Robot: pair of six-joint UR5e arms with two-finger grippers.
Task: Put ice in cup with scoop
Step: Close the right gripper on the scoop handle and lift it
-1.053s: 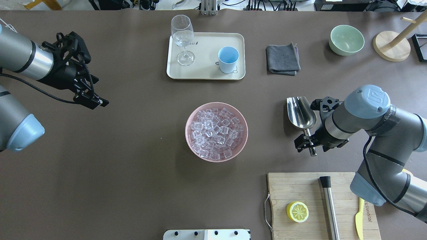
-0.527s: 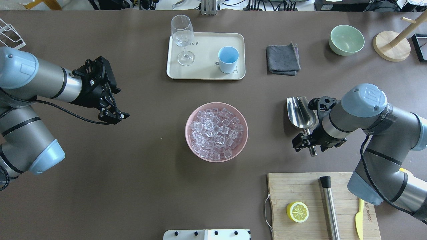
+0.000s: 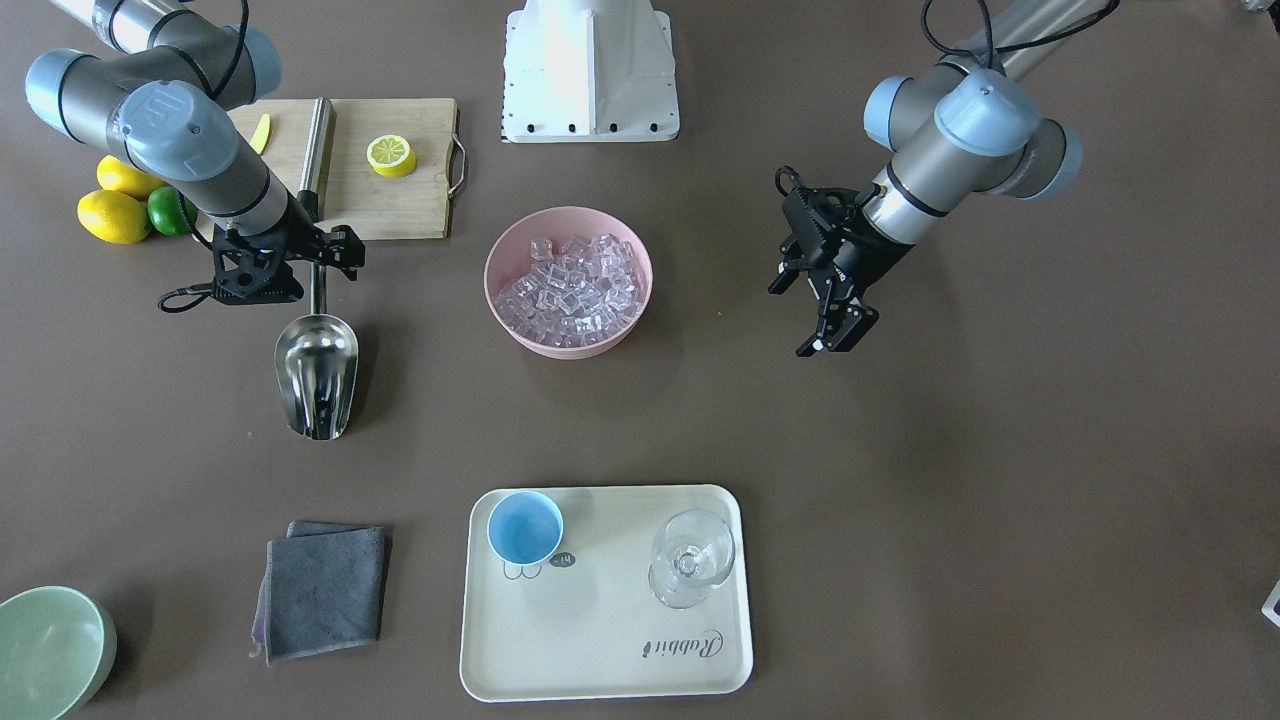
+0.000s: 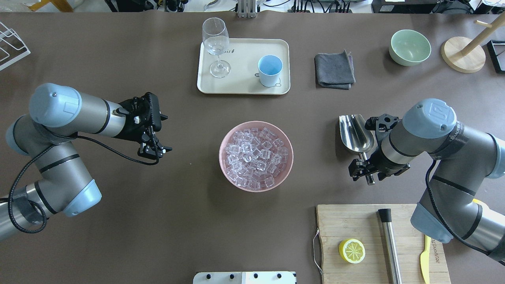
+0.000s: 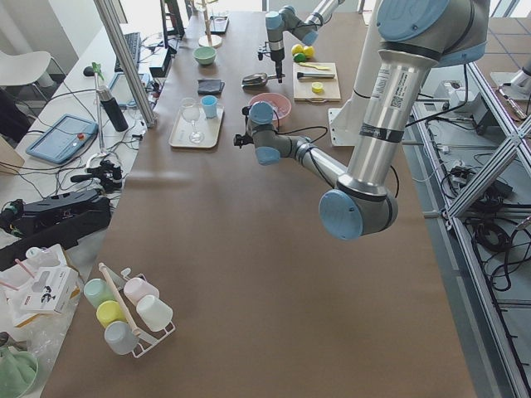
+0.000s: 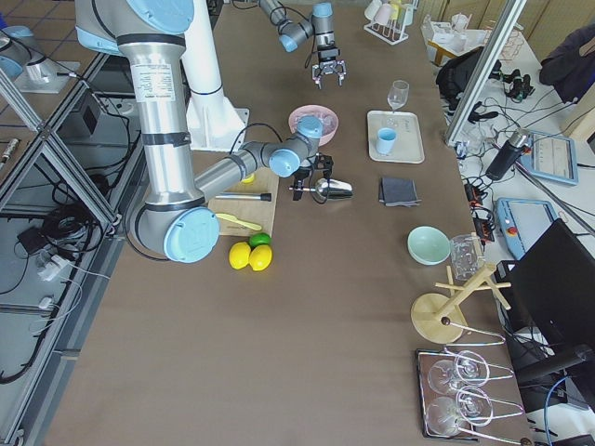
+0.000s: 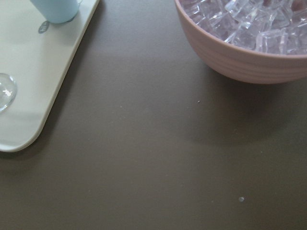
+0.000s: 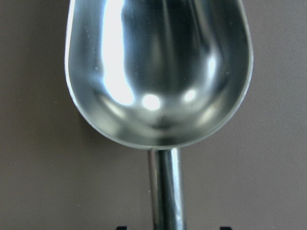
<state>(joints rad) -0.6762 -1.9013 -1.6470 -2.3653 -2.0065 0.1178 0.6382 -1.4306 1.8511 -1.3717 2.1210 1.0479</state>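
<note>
The steel scoop (image 4: 355, 132) lies on the table right of the pink bowl (image 4: 227, 173), which is heaped with clear ice (image 4: 255, 156). My right gripper (image 4: 369, 173) is open and straddles the scoop's rod handle; in the right wrist view the trough (image 8: 158, 72) fills the frame and the finger tips stand clear of the handle. The light-blue cup (image 4: 270, 69) stands upright on the cream tray (image 4: 244, 88). My left gripper (image 4: 154, 151) is open and empty, left of the bowl. Its wrist view shows the bowl's wall (image 7: 240, 62) and the cup's base (image 7: 55, 9).
A clear stemmed glass (image 4: 216, 43) stands on the tray left of the cup. A grey cloth (image 4: 334, 71) and a pale green bowl (image 4: 409, 47) lie at the back right. A cutting board (image 4: 339, 221) with a lemon half and a steel cylinder is front right.
My left arm has swung right and toward the pink bowl, bringing its gripper close to the bowl's left side. The right gripper has stayed over the scoop handle.
</note>
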